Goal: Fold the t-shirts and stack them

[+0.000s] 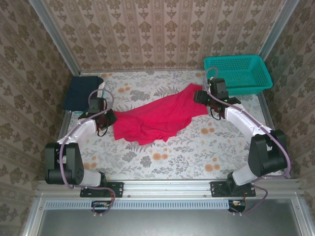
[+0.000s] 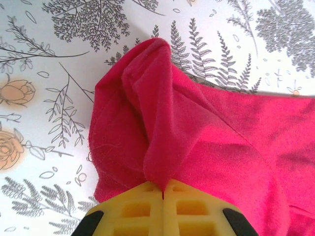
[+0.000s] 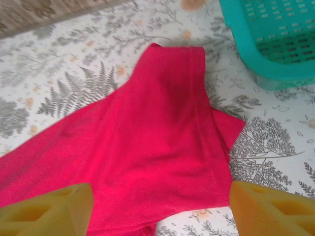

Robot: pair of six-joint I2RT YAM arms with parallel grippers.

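Observation:
The red t-shirt (image 1: 157, 117) lies crumpled and spread diagonally across the floral table. At its left edge my left gripper (image 1: 109, 119) is shut, and a raised fold of the red cloth (image 2: 197, 128) is pinched between the yellow fingertips (image 2: 142, 201). Over the shirt's far right end, at a sleeve (image 3: 172, 103), my right gripper (image 1: 199, 96) hovers open. Its two yellow fingers (image 3: 54, 211) stand wide apart on either side of the cloth with nothing held. A folded dark navy t-shirt (image 1: 82, 92) rests at the table's far left corner.
A teal plastic mesh basket (image 1: 238, 73) stands at the far right corner, close to the right gripper, with its rim (image 3: 256, 59) just beyond the sleeve. Patterned walls enclose the table on three sides. Bare floral tablecloth (image 1: 167, 157) shows in front of the shirt.

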